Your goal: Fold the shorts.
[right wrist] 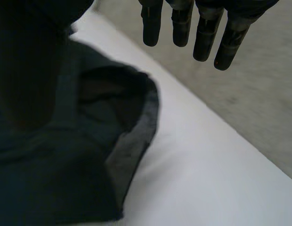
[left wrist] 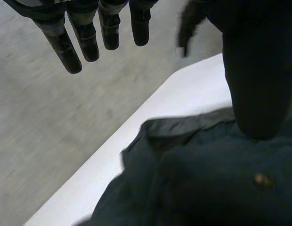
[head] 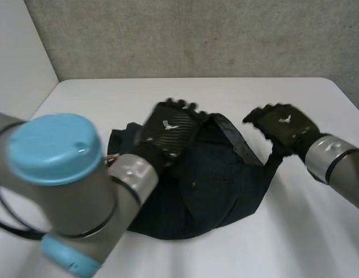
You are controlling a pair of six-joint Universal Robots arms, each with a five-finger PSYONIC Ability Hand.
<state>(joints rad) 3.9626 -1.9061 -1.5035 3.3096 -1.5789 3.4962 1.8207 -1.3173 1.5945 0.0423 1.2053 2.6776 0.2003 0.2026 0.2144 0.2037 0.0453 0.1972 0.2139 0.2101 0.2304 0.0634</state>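
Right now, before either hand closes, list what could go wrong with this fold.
1. The shorts lie crumpled, with one edge turned over to show its lining, so a grasp may catch several layers at once.
2. The right hand hovers open at the shorts' edge, fingertips over bare table. It could close on nothing.

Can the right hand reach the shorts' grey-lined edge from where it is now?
Likely yes: the right hand is open just beside the shorts, nothing lies between them, and the left hand is over their other side.
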